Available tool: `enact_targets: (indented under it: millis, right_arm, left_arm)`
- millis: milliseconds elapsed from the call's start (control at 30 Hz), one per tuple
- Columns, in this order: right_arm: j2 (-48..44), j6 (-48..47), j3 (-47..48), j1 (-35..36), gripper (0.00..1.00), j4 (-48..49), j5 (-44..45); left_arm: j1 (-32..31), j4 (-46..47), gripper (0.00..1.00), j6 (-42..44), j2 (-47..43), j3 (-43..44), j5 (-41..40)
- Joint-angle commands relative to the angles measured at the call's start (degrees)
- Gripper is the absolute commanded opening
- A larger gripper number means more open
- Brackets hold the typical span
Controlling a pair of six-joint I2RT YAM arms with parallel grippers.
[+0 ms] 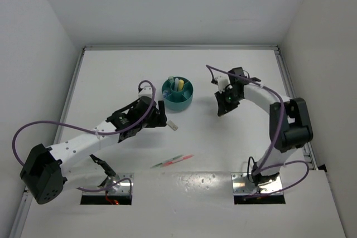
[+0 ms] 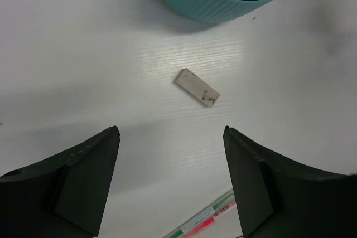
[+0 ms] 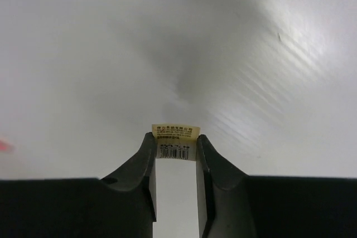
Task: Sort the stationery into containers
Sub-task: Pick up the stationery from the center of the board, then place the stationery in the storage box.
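Standing by the white bench, I saw the left claw spread wide and empty, well above the surface and just left of a small beige eraser. In the left wrist view the eraser lay flat and slanted ahead of the left claw. It was beyond the fingertips rather than between them, a little toward the finger on the right of that view, and it touched neither. Past it stood the teal bowl, near the eraser but apart from it.

From above, the teal bowl sat mid-bench between the two arms. A yellow stick and a pale stick stood up in it; which compartment held them I could not make out.

Two thin pens, one green and one pink-red, lay side by side on the near part of the bench, well behind the left claw. Their ends showed at the bottom of the left wrist view, beside the right-of-frame finger.

The right claw hung to the right of the bowl, apart from it. Its own camera showed the right claw pinched narrow on a white piece that bore a yellow label and a barcode. The end of the piece poked just past the fingertips. It may have been a sleeved eraser, but the view was too close for me to be sure.
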Motion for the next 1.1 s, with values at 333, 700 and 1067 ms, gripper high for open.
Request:
enact_targets:
  millis: [333, 700, 1067]
  right_arm:
    - [3.8, -2.6, 18.4, 1.5, 0.02, 13.7, -36.1]
    - [11.5, -3.3, 22.2, 3.2, 0.05, 19.9, -40.2]
    - [14.9, -2.2, 23.9, 5.4, 0.29, 21.2, -35.8]
  left_arm:
    - [-0.4, -1.9, 0.8, -1.6, 0.2, -0.2, -4.2]
    - [-0.4, -1.9, 0.8, -1.0, 1.3, -0.2, -3.7]
    - [-0.4, -1.9, 0.8, -0.5, 2.4, 0.3, -3.7]
